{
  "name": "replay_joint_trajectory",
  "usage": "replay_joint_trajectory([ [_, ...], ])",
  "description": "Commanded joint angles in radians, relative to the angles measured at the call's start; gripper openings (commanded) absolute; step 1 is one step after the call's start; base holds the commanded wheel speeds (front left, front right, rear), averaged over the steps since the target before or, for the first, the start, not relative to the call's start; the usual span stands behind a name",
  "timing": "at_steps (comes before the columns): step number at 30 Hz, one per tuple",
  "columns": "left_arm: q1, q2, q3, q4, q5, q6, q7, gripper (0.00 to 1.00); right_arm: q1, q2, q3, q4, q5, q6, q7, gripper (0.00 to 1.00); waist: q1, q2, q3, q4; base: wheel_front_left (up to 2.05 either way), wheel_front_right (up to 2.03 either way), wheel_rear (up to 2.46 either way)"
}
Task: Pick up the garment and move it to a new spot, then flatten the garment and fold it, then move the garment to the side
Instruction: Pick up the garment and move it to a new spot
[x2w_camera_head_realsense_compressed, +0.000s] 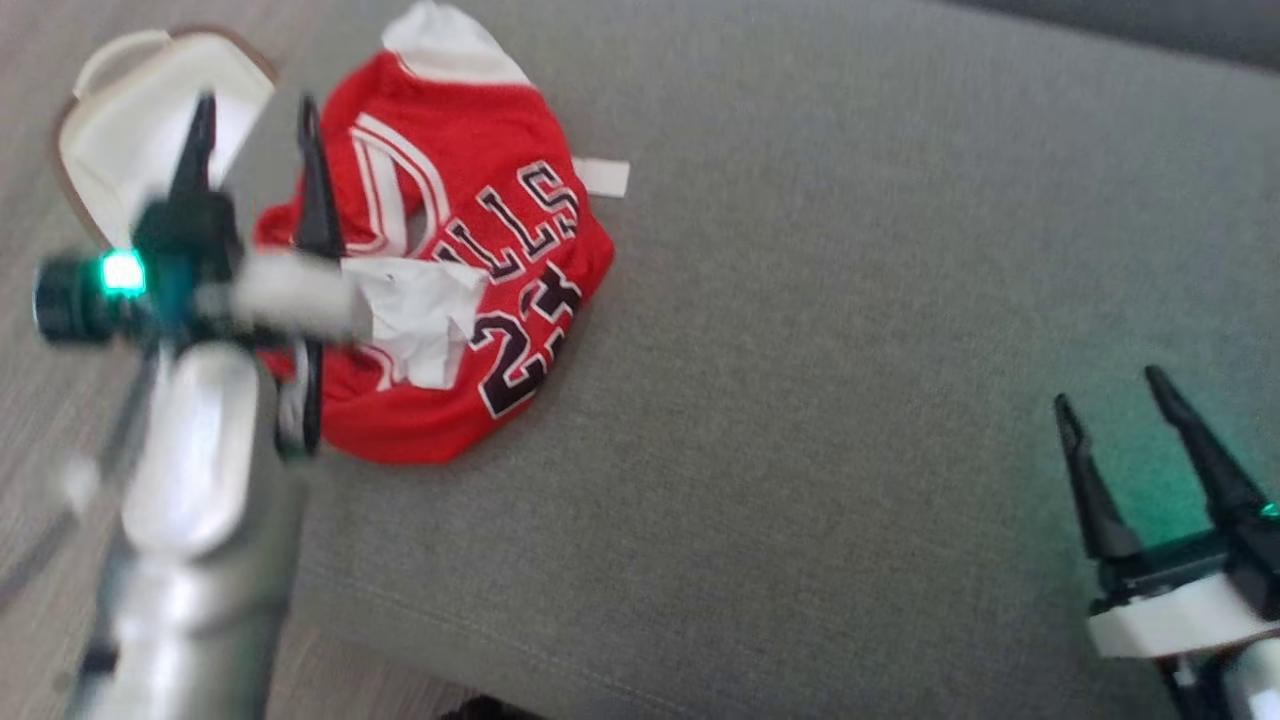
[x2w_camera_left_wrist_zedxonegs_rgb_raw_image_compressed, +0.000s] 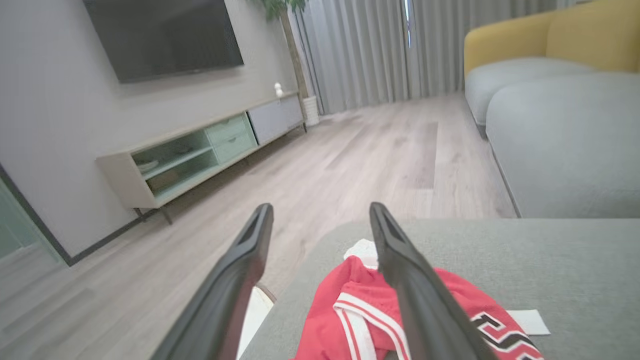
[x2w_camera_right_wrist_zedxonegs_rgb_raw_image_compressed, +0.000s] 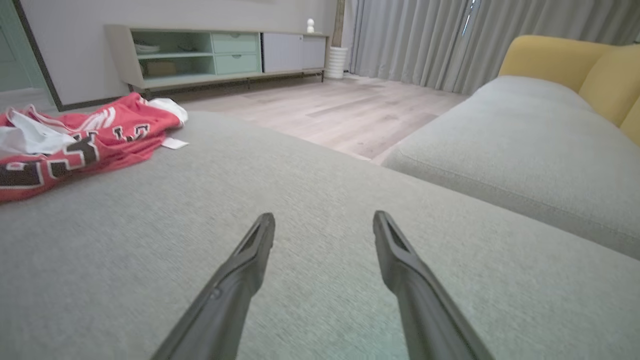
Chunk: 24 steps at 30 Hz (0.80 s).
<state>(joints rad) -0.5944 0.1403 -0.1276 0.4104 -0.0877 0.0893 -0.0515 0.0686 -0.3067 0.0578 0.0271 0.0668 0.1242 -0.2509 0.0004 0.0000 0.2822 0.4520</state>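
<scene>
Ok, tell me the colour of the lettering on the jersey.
Black with white edging, on the red jersey; clearest in the head view.

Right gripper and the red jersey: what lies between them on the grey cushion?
Nothing: between the right gripper and the red jersey the grey cushion is bare, as the head view shows.

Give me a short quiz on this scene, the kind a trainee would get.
1. True or false: the jersey lies neatly folded on the grey cushion.
2. The left gripper and right gripper are both: A) open and empty B) shut on cloth C) shut on nothing.
3. Fill in: the gripper nearer the jersey is the ____ one.
Key: 1 false, it is crumpled; 2 A; 3 left.
</scene>
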Motion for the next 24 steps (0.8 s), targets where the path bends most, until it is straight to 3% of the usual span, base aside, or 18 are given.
replay_joint_trajectory([
  [1,-0.073,0.029,0.039,0.028,-0.011,-0.006,0.044,1.00,-0.023,-0.038,0.011,-0.042,-0.005,0.007,-0.011,1.00,-0.0004,0.0000,0.094,-0.025,0.00,0.00,0.00],
  [5,-0.232,0.050,0.040,0.255,-0.024,-0.025,0.173,1.00,-0.030,-0.085,0.006,-0.079,0.000,0.007,-0.011,1.00,-0.0004,0.0000,0.155,-0.047,0.00,0.00,0.00],
  [10,-0.326,0.057,0.065,0.496,-0.063,-0.035,0.233,1.00,-0.040,-0.113,0.017,-0.106,0.005,0.007,-0.011,1.00,-0.0004,0.0000,0.201,-0.084,0.00,0.00,0.00],
  [15,-0.336,0.057,0.097,0.660,-0.128,-0.098,0.264,1.00,-0.048,-0.111,0.027,-0.119,0.029,0.007,-0.011,1.00,-0.0004,0.0000,0.216,-0.118,0.00,0.00,0.00],
  [16,-0.336,0.063,0.096,0.681,-0.129,-0.103,0.262,0.15,-0.047,-0.110,0.026,-0.119,0.031,0.007,-0.011,1.00,-0.0004,0.0000,0.218,-0.121,0.00,0.00,0.00],
  [17,-0.338,0.068,0.095,0.696,-0.130,-0.106,0.249,0.00,-0.046,-0.108,0.025,-0.120,0.032,0.007,-0.011,1.00,-0.0004,0.0000,0.219,-0.124,0.00,0.00,0.00],
  [24,-0.380,0.120,0.070,0.703,-0.089,-0.075,0.043,0.00,-0.051,-0.085,0.038,-0.105,0.027,0.007,-0.011,1.00,-0.0004,0.0000,0.183,-0.133,0.00,0.00,0.00],
])
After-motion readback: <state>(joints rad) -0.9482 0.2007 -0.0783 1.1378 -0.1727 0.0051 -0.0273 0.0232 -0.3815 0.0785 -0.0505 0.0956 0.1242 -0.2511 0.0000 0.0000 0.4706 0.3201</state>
